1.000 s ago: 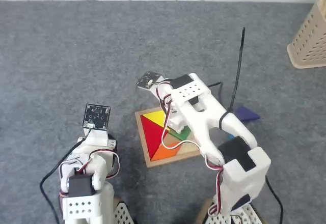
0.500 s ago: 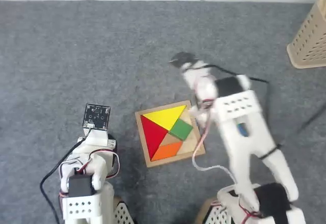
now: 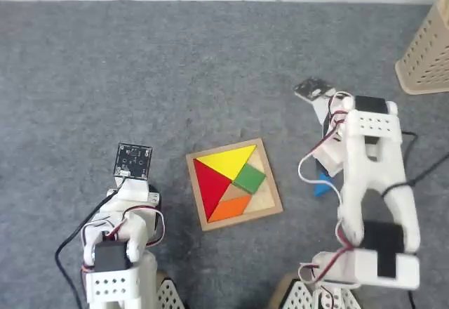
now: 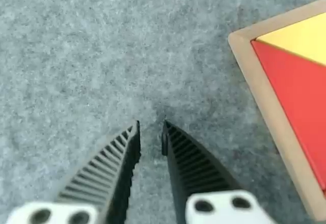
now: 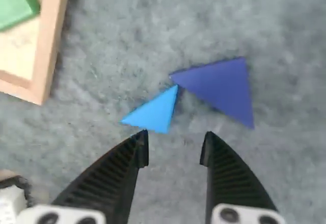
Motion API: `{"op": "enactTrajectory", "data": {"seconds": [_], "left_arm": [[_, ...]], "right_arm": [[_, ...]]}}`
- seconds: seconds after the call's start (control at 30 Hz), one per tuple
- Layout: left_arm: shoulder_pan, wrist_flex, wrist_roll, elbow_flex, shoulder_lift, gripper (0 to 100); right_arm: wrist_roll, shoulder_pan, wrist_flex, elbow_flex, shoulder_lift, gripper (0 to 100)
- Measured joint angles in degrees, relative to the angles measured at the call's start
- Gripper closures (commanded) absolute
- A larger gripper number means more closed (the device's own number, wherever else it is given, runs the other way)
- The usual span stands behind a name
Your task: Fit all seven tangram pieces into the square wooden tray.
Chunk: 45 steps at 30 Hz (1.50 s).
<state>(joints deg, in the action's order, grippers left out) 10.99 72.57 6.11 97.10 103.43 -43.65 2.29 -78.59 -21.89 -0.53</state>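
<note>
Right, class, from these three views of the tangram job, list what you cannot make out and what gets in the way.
High view: the right arm covers the dark blue triangle and most of the light blue triangle.
High view: too small to tell whether the tan patch in the tray is a piece or bare wood.
Left wrist view: the picture's edge cuts off most of the tray.

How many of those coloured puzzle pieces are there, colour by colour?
yellow triangle: 1
red triangle: 1
green square: 1
orange piece: 1
light blue triangle: 1
dark blue triangle: 1
Total: 6 clearly coloured pieces
</note>
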Motion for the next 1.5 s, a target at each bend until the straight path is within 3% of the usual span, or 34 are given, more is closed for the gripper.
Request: {"op": "enactTrajectory", "data": {"seconds": [0.17,0.5,0.93,1.07,1.33,1.5], "left_arm": [[0.00,0.00,0.00,0.00,0.00,93],[0.00,0.00,0.00,0.00,0.00,93],[0.00,0.00,0.00,0.00,0.00,93],[0.00,0.00,0.00,0.00,0.00,93],[0.00,0.00,0.00,0.00,0.00,93],[0.00,0.00,0.00,0.00,0.00,93]], "right_arm": [[-6.24,0.00,3.69,4.40,7.30,82.2],[-30.86,-0.09,3.52,7.47,14.07,82.2],[-31.74,0.09,4.13,15.91,21.89,82.6],[-22.51,-0.26,4.40,18.46,23.74,82.6],[8.18,-2.46,4.40,25.85,28.04,82.6],[14.07,-2.64,-1.67,32.09,28.40,82.6]]}}
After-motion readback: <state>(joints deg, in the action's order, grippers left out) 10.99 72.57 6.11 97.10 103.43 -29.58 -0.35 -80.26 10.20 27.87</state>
